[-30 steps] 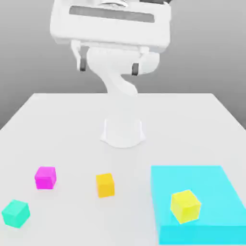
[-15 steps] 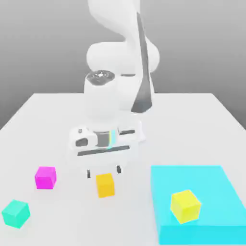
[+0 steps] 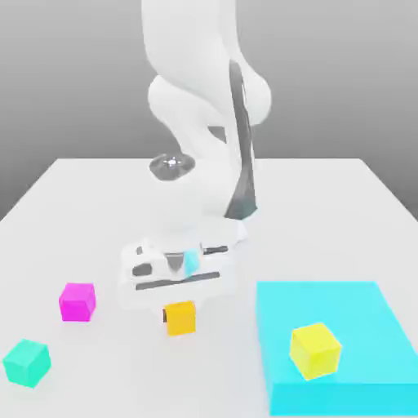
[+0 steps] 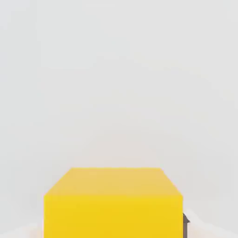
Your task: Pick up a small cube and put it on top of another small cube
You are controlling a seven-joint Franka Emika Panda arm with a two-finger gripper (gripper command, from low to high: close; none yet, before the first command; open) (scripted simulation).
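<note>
**Gripper down over the orange cube**

Your gripper (image 3: 180,304) sits low on the white table (image 3: 98,212), its hand directly above the orange cube (image 3: 180,317), which rests on the table surface. You cannot tell from these views whether the jaws are open or closed on it. In the hand view the orange cube (image 4: 113,202) looms close. The magenta cube (image 3: 77,301) lies apart toward the exterior view's left, the teal cube (image 3: 26,362) beyond it, and a lemon-yellow cube (image 3: 315,350) sits on the cyan platform (image 3: 359,310)
</note>
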